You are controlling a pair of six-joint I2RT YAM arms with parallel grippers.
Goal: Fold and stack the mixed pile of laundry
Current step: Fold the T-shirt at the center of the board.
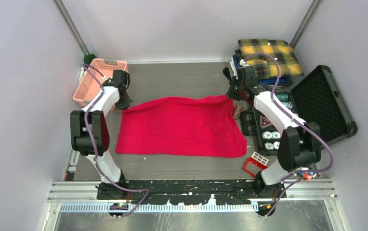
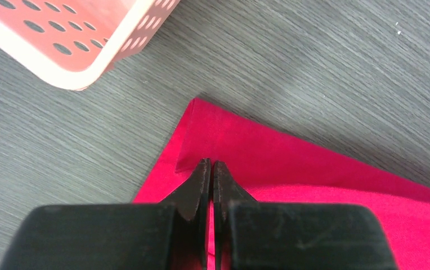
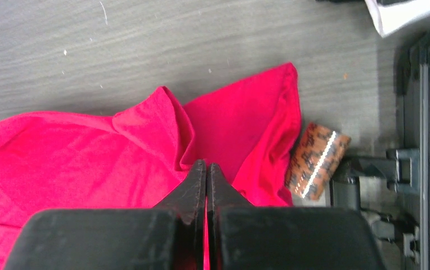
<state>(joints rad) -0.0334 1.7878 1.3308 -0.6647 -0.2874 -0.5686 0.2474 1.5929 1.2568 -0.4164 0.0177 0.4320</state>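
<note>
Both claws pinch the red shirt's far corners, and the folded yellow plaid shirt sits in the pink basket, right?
No: the top view shows the yellow plaid shirt folded at the far right, not in the pink basket. The left gripper and right gripper do pinch the far corners of the red shirt.

No text or label can be read.

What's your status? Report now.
Left gripper and right gripper shut on red shirt, far corners. Shirt lying spread out. Brown roll beside right corner.
</note>
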